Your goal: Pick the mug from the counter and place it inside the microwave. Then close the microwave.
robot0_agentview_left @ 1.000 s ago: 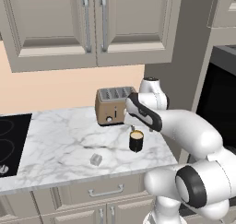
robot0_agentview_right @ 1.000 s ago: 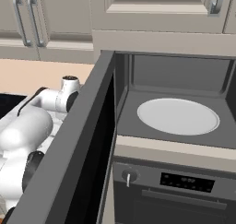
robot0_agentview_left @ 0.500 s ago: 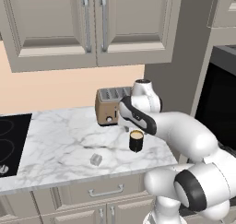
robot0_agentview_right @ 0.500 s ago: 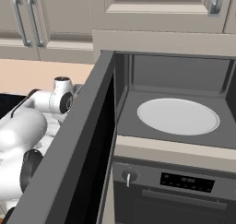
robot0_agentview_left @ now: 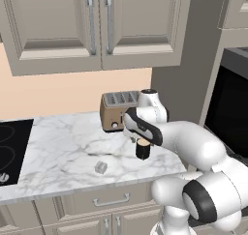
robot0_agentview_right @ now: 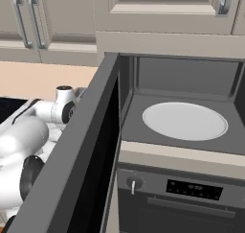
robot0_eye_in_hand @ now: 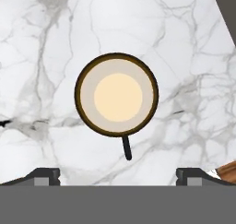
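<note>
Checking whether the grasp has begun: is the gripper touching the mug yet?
Apart. In the hand view the gripper looks straight down on the mug, and bare counter shows between its rim and each fingertip, the jaws standing wide.

The white marble worktop (robot0_agentview_left: 63, 147) is carrying three things: a toaster (robot0_agentview_left: 116, 111) sitting at its back edge, the mug (robot0_agentview_left: 143, 149) standing upright near its right edge, and a small grey cube (robot0_agentview_left: 100, 167) lying toward its front edge.

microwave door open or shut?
Open: the grey built-in microwave's dark door swings out, baring its round white turntable.
</note>
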